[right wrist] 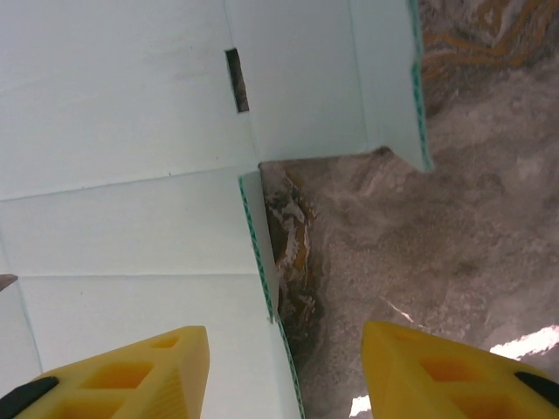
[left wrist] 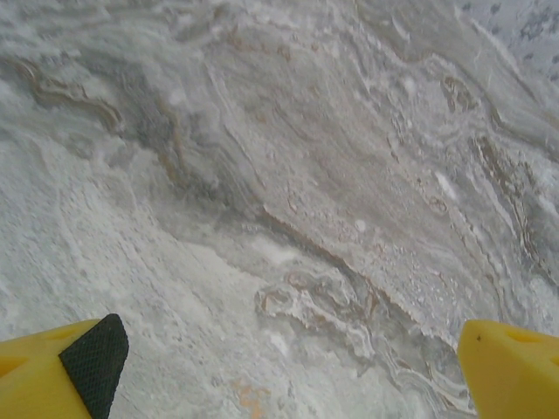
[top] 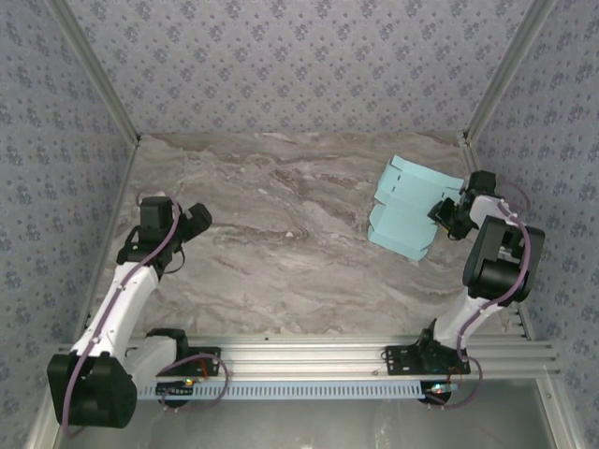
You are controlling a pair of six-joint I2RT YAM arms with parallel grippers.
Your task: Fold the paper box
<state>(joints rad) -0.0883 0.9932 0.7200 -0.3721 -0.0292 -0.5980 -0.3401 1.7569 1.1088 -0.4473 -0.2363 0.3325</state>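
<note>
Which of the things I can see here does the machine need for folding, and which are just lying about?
For the job: paper box; right gripper, jaws apart astride the box's edge; left gripper, open, well away from the box.

Not part of it: marbled table; patterned walls; metal rail at the front.

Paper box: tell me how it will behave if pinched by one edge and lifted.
Likely floppy: this light aqua-blue thin-card box shows creases and cut flaps, so it should sag at the folds. Probably very light; a push may slide it over the marbled table rather than fold it.
</note>
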